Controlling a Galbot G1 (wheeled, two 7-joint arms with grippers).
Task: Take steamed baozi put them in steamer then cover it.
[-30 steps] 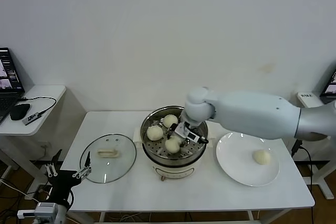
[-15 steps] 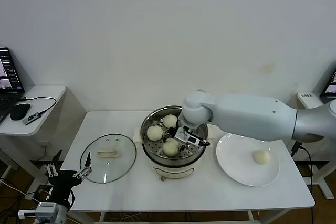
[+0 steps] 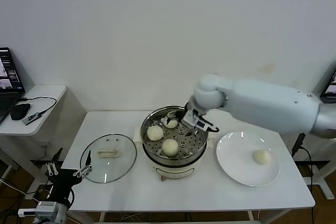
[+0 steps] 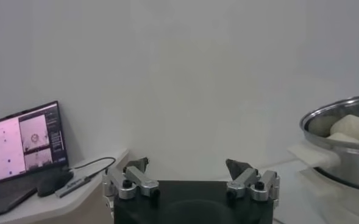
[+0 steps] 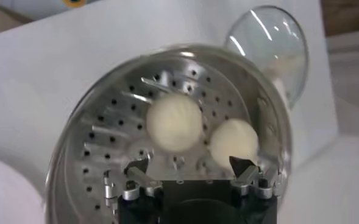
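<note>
The steamer (image 3: pixel 195 153) stands mid-table, and three steamed baozi lie on its perforated tray: one at the left (image 3: pixel 154 132), one at the front (image 3: pixel 169 147) and one at the back (image 3: pixel 171 123), partly behind my right gripper. My right gripper (image 3: pixel 184 119) hovers open over the tray's back right and holds nothing. In the right wrist view, two baozi (image 5: pixel 174 122) (image 5: pixel 233 139) lie beyond the open right gripper (image 5: pixel 188 165). Another baozi (image 3: pixel 261 156) rests on the white plate (image 3: pixel 236 150). The cover (image 3: pixel 108 157) lies flat left of the steamer. My left gripper (image 3: pixel 68 174) waits open, raised at the table's front left corner.
A side desk at the far left carries a laptop (image 4: pixel 21 137), a mouse (image 3: pixel 20 111) and a cable. The left wrist view shows the steamer's rim (image 4: pixel 344 115) off to one side. The white wall stands close behind the table (image 3: pixel 131 192).
My right gripper opened and let the front baozi down onto the tray, then rose and drew back toward the steamer's back right. The left arm has not moved.
</note>
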